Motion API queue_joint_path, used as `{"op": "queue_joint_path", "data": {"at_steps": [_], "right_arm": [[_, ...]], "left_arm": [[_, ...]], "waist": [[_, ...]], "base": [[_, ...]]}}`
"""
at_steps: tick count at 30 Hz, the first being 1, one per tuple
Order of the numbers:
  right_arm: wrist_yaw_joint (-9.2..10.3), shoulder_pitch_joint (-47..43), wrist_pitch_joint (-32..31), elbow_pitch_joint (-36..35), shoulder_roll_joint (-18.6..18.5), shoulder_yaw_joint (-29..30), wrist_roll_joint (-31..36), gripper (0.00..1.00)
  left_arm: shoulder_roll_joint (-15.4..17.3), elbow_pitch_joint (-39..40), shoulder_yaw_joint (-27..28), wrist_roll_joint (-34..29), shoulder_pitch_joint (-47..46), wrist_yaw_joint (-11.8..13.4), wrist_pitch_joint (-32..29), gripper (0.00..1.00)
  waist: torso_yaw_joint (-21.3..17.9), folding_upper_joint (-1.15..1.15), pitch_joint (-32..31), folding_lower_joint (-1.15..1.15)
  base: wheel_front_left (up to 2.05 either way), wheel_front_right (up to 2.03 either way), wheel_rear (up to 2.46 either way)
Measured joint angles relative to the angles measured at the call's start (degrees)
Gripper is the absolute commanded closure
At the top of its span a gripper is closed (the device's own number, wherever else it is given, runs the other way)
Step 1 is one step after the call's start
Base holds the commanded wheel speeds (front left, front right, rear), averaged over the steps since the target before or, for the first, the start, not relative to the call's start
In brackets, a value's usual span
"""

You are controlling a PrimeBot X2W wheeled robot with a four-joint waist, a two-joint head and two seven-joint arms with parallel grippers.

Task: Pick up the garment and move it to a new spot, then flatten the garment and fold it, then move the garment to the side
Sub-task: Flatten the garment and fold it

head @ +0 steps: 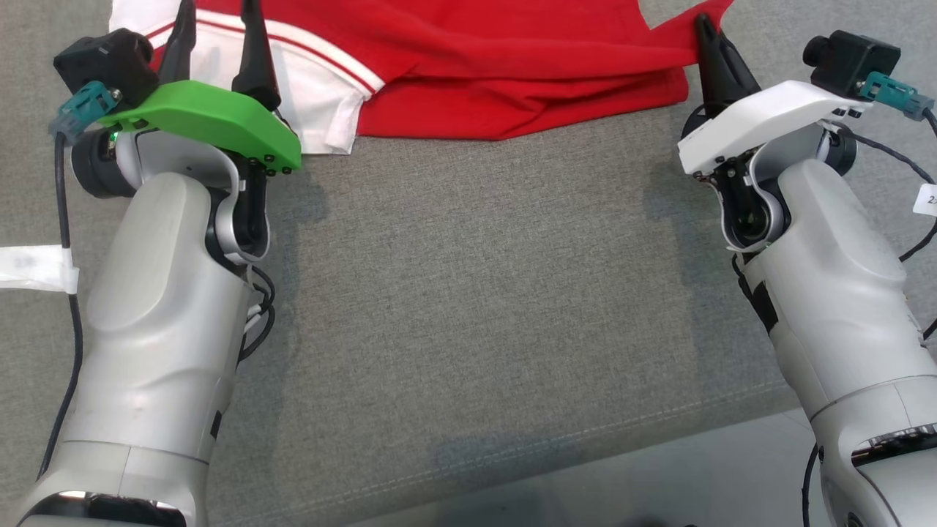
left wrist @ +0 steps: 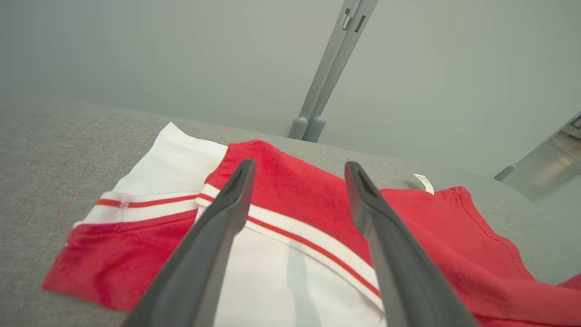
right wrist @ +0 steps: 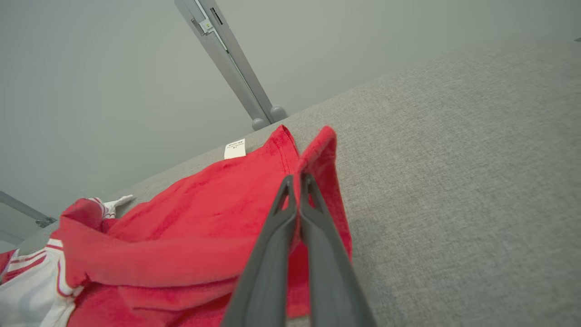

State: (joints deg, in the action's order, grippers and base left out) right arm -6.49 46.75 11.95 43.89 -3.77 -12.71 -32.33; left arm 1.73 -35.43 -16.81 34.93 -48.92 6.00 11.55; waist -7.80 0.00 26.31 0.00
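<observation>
**Head view: garment at far edge, one corner held**

Garment [head: 512, 80], red knit with a white striped sleeve, lies in loose layers at the far side of the grey fabric surface [head: 468, 293]. Judged light and limp (it will sag, not hold shape), so take it by hems or corners. Right gripper [right wrist: 298, 179] pinches a red hem corner. Left gripper [left wrist: 299, 165] is spread wide over the striped part, holding nothing.

Left gripper [head: 217, 36] at 11 o'clock, fingers spread wide. Right gripper [head: 706, 33] at 1 o'clock, fingers pressed together. Left forearm [head: 161, 315] rises from 7, right forearm [head: 834, 278] from 5.
</observation>
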Motion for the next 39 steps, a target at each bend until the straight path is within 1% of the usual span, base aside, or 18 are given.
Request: {"op": "queue_joint_path", "data": {"at_steps": [7,11,17,19,22,28,32,37,39], "right_arm": [[-0.04,0.0,1.6,1.4,-0.8,0.6,0.0,1.0],[-0.05,0.0,1.7,1.9,-1.0,0.7,0.0,1.0],[-0.33,0.0,2.1,2.7,-0.7,0.3,0.0,1.0],[-0.54,0.0,2.1,3.0,-0.7,0.2,0.0,1.0],[-0.55,0.0,2.1,3.4,-0.7,0.0,0.0,1.0],[-0.56,0.0,2.2,3.7,-0.6,-0.4,0.0,1.0],[-0.56,0.0,2.2,3.9,-0.6,-0.4,0.0,1.0],[-0.56,0.0,2.2,4.0,-0.5,-0.6,-0.4,1.0],[-0.56,0.0,2.2,4.0,-0.4,-0.6,-0.4,1.0]], "left_arm": [[-0.2,-1.3,-0.6,1.5,0.3,-3.0,1.1,0.0],[-0.2,-3.8,-0.8,1.9,2.9,-3.0,1.0,0.0],[0.1,-7.5,-1.5,2.3,7.1,-3.0,-1.5,0.0],[0.2,-7.6,-1.5,2.6,7.1,-3.3,-1.5,0.0],[0.1,-7.7,-1.2,3.5,7.1,-4.4,-1.7,0.0],[0.3,-7.4,-1.9,3.1,6.8,-6.3,-1.3,0.0],[0.5,-7.8,-2.0,3.1,6.3,-7.0,-1.3,0.0],[1.6,-8.8,-1.7,3.1,5.4,-7.6,-0.9,0.0],[1.5,-8.9,-1.8,3.2,5.2,-8.6,-0.8,0.0]], "waist": [[1.9,0.0,0.0,0.0],[3.1,0.0,-0.7,0.0],[4.4,0.0,-1.6,0.0],[4.5,0.0,-1.7,0.0],[4.5,0.0,-1.8,0.0],[4.2,0.0,-1.7,0.0],[4.1,0.0,-1.5,0.0],[3.9,0.0,-1.1,0.0],[3.8,0.0,-0.9,0.0]], "base": [[0.0,0.0,0.0],[0.0,0.0,0.0],[0.0,0.0,0.0],[0.0,0.0,0.0],[0.0,0.0,0.0],[0.0,0.0,0.0],[0.0,0.0,0.0],[0.0,0.0,0.0],[0.0,0.0,0.0]]}}
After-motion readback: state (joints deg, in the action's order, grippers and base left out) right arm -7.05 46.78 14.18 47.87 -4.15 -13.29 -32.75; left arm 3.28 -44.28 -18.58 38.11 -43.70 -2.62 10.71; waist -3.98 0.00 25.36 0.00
